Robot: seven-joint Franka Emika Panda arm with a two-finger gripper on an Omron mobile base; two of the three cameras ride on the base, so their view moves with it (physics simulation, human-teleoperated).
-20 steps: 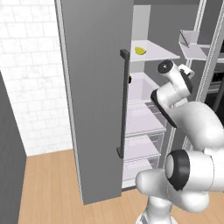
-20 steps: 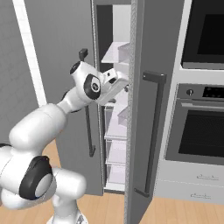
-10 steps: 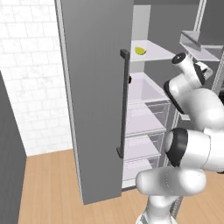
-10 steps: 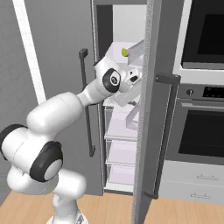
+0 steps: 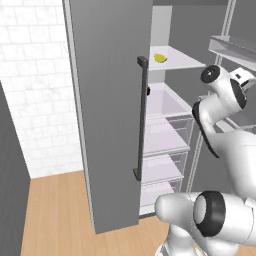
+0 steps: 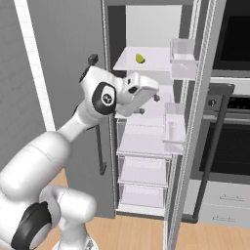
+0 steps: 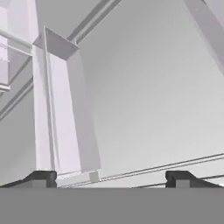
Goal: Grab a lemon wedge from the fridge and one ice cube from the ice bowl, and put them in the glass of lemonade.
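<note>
The fridge [image 6: 195,146] stands open, with the lemon wedge [image 6: 140,58] lying on its top shelf. Below that shelf, the gripper [image 7: 111,178] is spread wide and holds nothing.

lemon wedge [image 6: 140,58] on top fridge [image 5: 110,100] shelf, hand [image 6: 155,104] below

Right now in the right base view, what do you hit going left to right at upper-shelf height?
Closed left door → lemon wedge on the upper shelf → clear door bin → open fridge door → oven. The open gripper sits lower, below that shelf.
</note>
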